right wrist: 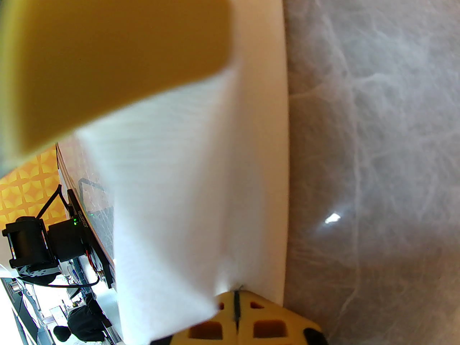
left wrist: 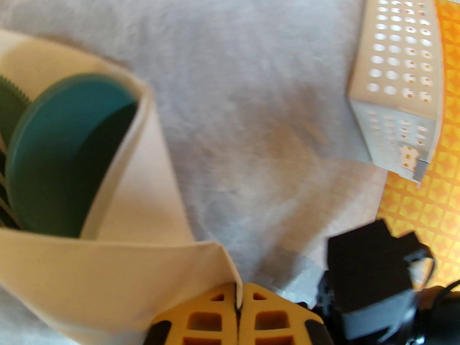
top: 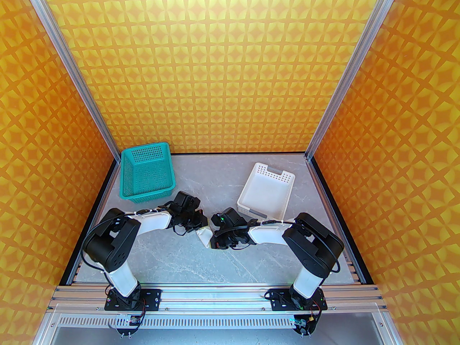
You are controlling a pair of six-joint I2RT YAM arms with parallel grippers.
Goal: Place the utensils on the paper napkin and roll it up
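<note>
White paper napkin [top: 204, 234] was curled into a loose roll near the middle of the grey marbled counter [top: 172, 261], between the two arms' wrists. In the left wrist view its open end showed the round bowl of the teal-green spoon [left wrist: 64, 149] tucked inside. The serrated edge of the knife [left wrist: 9, 99] sat just left of the bowl. The left gripper [left wrist: 238, 300] was pinched tight on a folded edge of the napkin. The right gripper [right wrist: 236, 297] was clamped the same way on the napkin's other end. Farther out, a white perforated tray [top: 267, 192] stood to the far right. A teal basket [top: 147, 173] stood to the far left, and both were apart from the napkin.
</note>
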